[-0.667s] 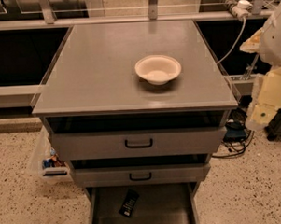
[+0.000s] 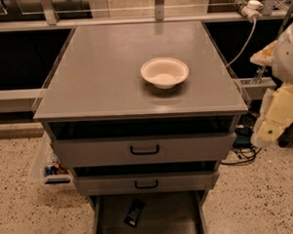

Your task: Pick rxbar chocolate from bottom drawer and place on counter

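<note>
My jaws, fully open, hang right of the counter (image 2: 110, 76); the rxbar chocolate (image 2: 134, 212) lies flat in the bottom drawer (image 2: 173, 221); reaching may clip the overhanging drawers (image 2: 187, 149).

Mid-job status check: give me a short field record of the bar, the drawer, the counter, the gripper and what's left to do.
rxbar chocolate: lying flat on the drawer floor, left of centre
bottom drawer: pulled open, below two grey-fronted drawers
counter: holds a white bowl, right of centre
gripper: right of the cabinet, above the level of the counter top, well apart from the bar
task state: bar not yet picked; not on the counter
</note>
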`<action>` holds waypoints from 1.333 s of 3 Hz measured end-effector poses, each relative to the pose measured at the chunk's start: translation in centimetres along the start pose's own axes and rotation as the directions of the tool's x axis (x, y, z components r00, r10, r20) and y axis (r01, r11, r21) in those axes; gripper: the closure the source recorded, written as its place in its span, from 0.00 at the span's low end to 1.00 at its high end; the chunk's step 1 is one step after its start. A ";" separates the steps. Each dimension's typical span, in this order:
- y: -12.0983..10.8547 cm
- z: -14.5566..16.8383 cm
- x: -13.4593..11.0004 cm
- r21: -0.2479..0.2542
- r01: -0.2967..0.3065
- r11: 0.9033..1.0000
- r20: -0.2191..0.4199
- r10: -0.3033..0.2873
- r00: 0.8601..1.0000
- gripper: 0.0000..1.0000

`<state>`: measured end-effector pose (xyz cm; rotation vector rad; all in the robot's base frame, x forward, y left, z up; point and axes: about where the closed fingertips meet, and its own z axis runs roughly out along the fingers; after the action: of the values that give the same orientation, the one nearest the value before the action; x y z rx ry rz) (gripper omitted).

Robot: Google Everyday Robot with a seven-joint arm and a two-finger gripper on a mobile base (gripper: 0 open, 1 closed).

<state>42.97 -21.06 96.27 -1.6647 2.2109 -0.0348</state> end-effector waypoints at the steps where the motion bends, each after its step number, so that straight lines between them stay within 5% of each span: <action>1: 4.0 2.7 -0.8 -0.020 -0.089 0.996 0.135 0.091 0.987 0.00; 2: 8.5 8.0 -3.4 -0.099 -0.164 0.981 0.275 0.186 0.943 0.00; 3: 10.7 14.1 -4.3 -0.211 -0.232 0.949 0.326 0.293 0.899 0.00; 4: 10.7 14.4 -4.1 -0.208 -0.236 0.949 0.324 0.294 0.899 0.00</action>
<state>38.41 -11.15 81.48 -1.3023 2.1808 0.4923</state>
